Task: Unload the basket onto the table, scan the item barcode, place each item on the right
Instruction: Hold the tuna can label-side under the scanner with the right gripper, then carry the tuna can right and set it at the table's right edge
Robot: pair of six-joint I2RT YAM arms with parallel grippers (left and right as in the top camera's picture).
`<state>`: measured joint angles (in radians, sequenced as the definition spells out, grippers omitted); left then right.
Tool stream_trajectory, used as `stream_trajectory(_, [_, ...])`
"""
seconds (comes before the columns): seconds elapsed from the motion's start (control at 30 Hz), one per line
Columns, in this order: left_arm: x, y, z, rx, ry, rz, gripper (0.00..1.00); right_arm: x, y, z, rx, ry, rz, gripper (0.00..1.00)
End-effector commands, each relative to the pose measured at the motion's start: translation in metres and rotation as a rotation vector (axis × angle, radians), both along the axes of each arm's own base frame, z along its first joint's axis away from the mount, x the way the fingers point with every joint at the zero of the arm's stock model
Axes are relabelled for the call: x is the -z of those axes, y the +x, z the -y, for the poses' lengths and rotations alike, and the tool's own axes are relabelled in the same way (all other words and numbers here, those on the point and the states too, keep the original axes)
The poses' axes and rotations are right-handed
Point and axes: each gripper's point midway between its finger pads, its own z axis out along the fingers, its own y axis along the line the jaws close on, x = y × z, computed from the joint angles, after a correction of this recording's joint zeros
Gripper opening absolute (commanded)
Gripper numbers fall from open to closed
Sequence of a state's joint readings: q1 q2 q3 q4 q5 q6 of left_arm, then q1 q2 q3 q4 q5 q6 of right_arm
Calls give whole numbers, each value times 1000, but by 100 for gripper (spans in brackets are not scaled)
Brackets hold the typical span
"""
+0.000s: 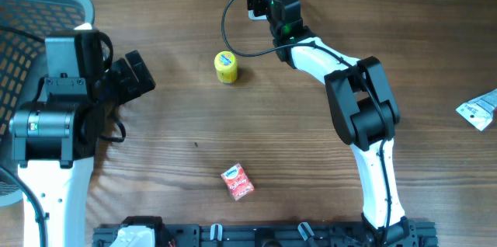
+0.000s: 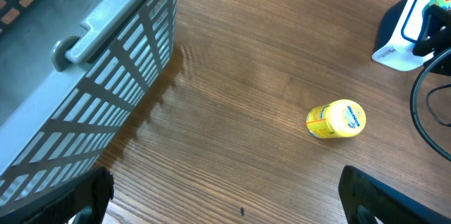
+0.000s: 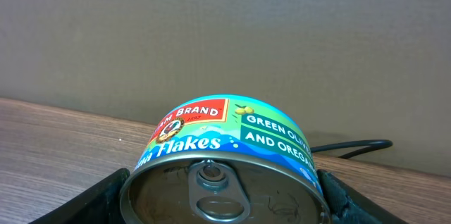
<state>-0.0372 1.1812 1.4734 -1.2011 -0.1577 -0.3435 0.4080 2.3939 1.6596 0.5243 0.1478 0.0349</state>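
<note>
Tuna can (image 3: 225, 175) gripped between right fingers (image 3: 99, 199) | left fingers (image 2: 384, 199) spread wide, empty

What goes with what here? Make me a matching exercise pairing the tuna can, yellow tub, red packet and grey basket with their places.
1 tuna can
2 yellow tub
3 red packet
4 grey basket

A at the far left
B in the right pincer
C near the middle of the table
D lowest in the overhead view

Pairs: 1-B, 2-C, 3-D, 4-A
</note>
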Motion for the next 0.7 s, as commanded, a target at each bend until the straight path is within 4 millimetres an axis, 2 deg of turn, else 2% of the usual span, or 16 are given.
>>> stream_trajectory(0.0, [2,1,0,-6,-15,-4,100,-3,5,1,8,-37,31,46])
stream_trajectory(0.57, [6,-4,0,-6,-14,-28,100,-1,3,13,67,-116,-2,43])
stream_trajectory(0.67, [6,-4,0,-6,-14,-30,100,-20,-1,15,70,-121,-13,46])
